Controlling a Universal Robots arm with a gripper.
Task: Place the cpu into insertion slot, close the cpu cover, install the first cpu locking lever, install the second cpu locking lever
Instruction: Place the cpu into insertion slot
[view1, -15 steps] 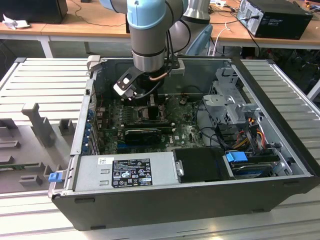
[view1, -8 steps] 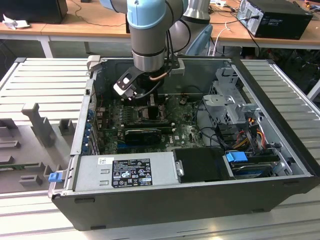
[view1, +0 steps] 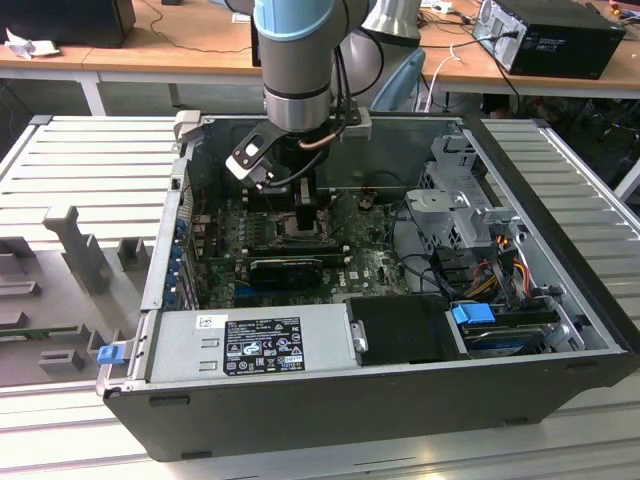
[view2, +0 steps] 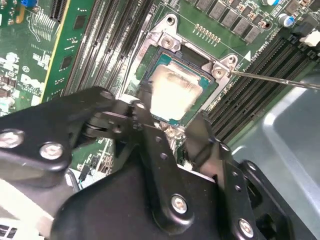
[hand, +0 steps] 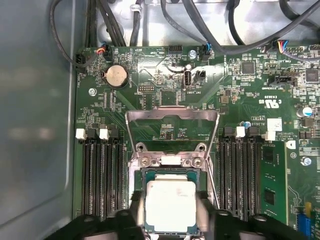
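In the second wrist view, your gripper (view2: 171, 114) straddles the cpu (view2: 175, 90), not yet clamped on it, as it lies in the slot (view2: 167, 42) (seated, I judge). Beside it, 1 lever (view2: 280, 81) stands unlatched. The cover (hand: 172, 115) stands open. Step 1 of 4 looks nearly done; 3 remain.

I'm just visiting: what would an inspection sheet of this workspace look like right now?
surface: ribbed grey table carrying an open computer case.
job's things: cpu at the insertion slot, seated or nearly so; cpu cover raised.
clutter: grey fixtures on the exterior view's left.
hand: straddles the cpu; grip unclear.
cables: black bundle beside the motherboard.
surroundings: wooden desks behind.
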